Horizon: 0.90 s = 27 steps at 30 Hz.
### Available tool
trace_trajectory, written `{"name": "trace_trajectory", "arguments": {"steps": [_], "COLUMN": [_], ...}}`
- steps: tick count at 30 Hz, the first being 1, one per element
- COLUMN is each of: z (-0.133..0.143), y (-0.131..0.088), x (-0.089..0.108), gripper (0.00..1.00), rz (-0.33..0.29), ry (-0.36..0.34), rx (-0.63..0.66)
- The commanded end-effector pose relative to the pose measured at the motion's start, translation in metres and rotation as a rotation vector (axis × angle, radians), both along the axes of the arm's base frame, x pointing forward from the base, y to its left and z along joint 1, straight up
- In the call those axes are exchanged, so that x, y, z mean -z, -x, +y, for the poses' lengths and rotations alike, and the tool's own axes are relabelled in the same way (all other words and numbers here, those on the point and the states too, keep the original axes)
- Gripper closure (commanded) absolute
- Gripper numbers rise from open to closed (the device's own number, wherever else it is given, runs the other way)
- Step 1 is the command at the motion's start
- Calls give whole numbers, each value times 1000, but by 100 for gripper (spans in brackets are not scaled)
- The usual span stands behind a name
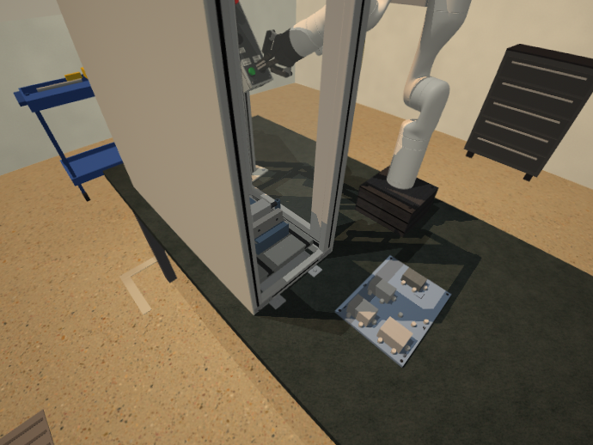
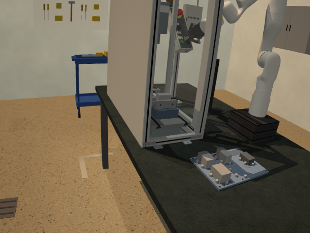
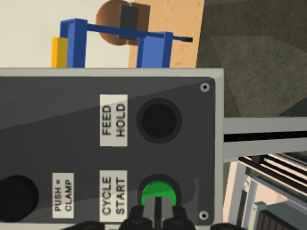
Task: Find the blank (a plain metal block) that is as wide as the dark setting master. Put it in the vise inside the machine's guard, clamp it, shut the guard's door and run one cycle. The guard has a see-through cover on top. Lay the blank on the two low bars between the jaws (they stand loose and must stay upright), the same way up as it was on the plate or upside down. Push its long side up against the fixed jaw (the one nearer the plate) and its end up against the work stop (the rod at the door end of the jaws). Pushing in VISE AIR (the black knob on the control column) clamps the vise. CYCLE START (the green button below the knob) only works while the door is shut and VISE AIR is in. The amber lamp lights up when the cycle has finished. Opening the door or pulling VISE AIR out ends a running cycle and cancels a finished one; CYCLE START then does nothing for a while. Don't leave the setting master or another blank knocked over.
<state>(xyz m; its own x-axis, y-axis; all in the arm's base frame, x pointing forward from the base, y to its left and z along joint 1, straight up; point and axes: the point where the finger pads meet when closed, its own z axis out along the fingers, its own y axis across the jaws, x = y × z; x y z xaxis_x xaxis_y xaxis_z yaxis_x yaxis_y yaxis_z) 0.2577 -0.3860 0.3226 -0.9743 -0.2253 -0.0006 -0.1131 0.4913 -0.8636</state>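
Gripper [image 1: 260,64] [image 2: 186,38] [image 3: 158,214]: fingers together, nothing between them. The closed tips are placed over the green button [image 1: 252,70] [image 2: 182,42] [image 3: 158,189], presumably so that both serve as one narrow pusher. Contact and button travel cannot be confirmed.

Vise: a light grey block [image 1: 260,208] [image 2: 163,96] is seen behind the fixed jaw [image 1: 268,222] [image 2: 165,103], inside the guard [image 1: 181,143] [image 2: 130,62]. It is judged to be the chosen blank; seating on the bars and contact with the work stop cannot be read.

Plate [image 1: 437,292] [image 2: 258,168]: four blocks are held in place by small pins, among them the dark block [image 1: 414,279] [image 2: 247,158], taken as the setting master. One pin group is unoccupied, consistent with one blank having been removed.

Step in hand: cycle start, judged near the end of the task. The black knob [image 2: 178,27] [image 3: 18,198] should be left in and the door shut; neither state is settled here. A sideways slip could miss the button. After a press, straight withdrawal is advised, then a check for amber.
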Motion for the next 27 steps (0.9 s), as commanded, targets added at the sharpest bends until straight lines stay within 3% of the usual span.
{"name": "trace_trajectory", "arguments": {"steps": [1,27], "z": [-1,-7], "y": [0,-2], "x": [0,3], "gripper": [90,90], "rz": [-1,-1], "ry": [1,1], "rx": [0,0]}}
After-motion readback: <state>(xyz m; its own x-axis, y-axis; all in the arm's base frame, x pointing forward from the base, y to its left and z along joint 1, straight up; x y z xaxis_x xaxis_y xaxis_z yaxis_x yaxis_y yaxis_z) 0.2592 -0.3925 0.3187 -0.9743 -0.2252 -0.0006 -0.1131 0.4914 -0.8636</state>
